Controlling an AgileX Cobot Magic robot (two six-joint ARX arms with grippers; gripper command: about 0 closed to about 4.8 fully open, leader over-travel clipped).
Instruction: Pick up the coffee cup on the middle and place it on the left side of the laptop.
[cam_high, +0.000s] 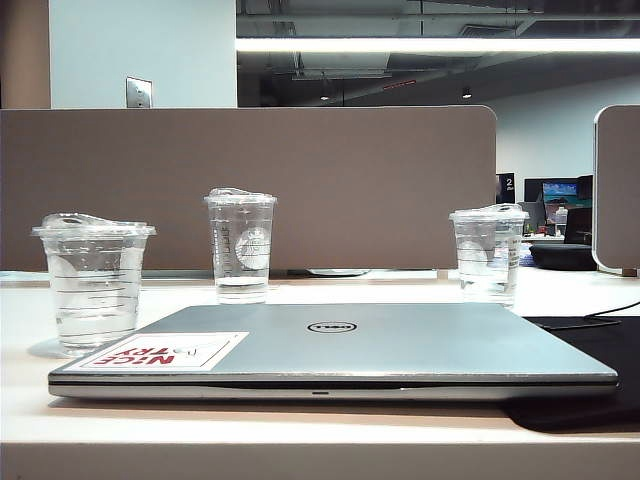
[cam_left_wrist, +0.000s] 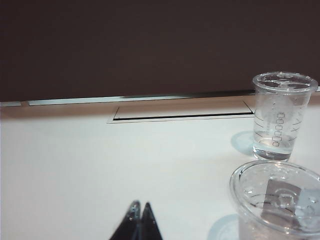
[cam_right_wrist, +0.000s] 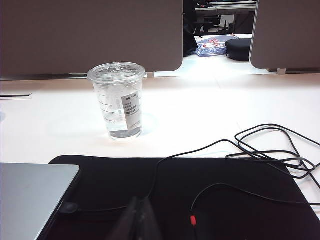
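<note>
Short lidded coffee cup (cam_high: 93, 285) upright on the desk (cam_high: 25, 400), just beside the left front corner of the closed Dell laptop (cam_high: 400, 345), next to the corner bearing the red-lettered sticker (cam_high: 160, 351); free of any grip. Behind the laptop, 2 other cups: the tall logo cup (cam_high: 241, 245) near the middle, the lined cup (cam_high: 487, 255) well apart to the right, both in front of the grey partition (cam_high: 350, 180). Left hand (cam_left_wrist: 140, 222) low over bare desk, fingertips pressed together, holding nothing, near the coffee cup's lid but not touching it. Right hand (cam_right_wrist: 139, 220) over the black mat (cam_right_wrist: 125, 175) by the laptop's right corner, tips together as well, empty, with loose cable (cam_right_wrist: 270, 145) lying across the mat. Neither hand in the exterior view. Judged from this layout: placing step apparently complete, cup already on the laptop's left side. Next move, if any: keep the left hand clear of the cup while drawing away, avoid nudging the lid, leave the other 2 cups alone.
</note>
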